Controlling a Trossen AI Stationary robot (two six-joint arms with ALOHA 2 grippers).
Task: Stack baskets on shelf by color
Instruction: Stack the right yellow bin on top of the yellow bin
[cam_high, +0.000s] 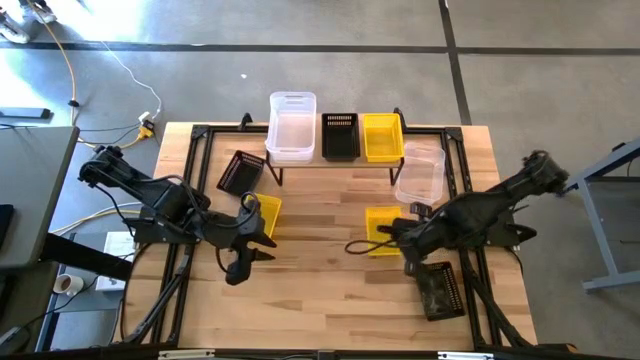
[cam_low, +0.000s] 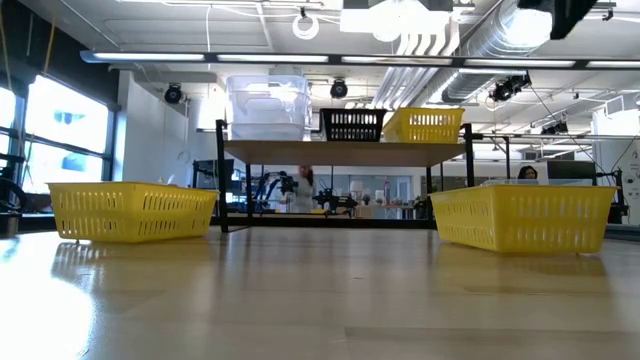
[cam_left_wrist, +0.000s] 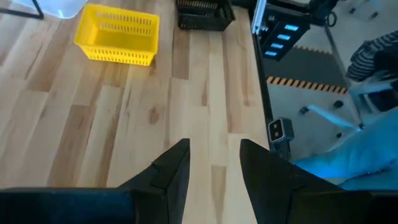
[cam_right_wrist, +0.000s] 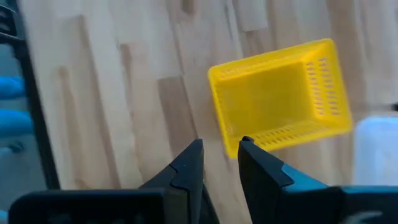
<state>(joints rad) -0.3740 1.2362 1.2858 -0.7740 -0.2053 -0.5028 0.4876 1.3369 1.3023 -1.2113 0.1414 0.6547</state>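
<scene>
The shelf (cam_high: 330, 163) stands near the table's far edge. On it, from left to right, sit a clear basket (cam_high: 292, 125), a black basket (cam_high: 340, 135) and a yellow basket (cam_high: 382, 135). On the table lie a yellow basket (cam_high: 264, 212) left of centre, another yellow basket (cam_right_wrist: 280, 99) right of centre, a clear one (cam_high: 421, 172) and two black ones (cam_high: 240, 172) (cam_high: 438, 288). My left gripper (cam_left_wrist: 214, 146) is open and hovers beside the left yellow basket. My right gripper (cam_right_wrist: 221, 146) is open and sits above the near corner of the right yellow basket. It touches nothing.
Bare wood fills the table's middle and near part (cam_low: 320, 300). Black frame rails (cam_high: 190, 170) run along the table's left, right and far edges. In the low view both yellow baskets (cam_low: 130, 210) (cam_low: 520, 215) rest flat on the table in front of the shelf.
</scene>
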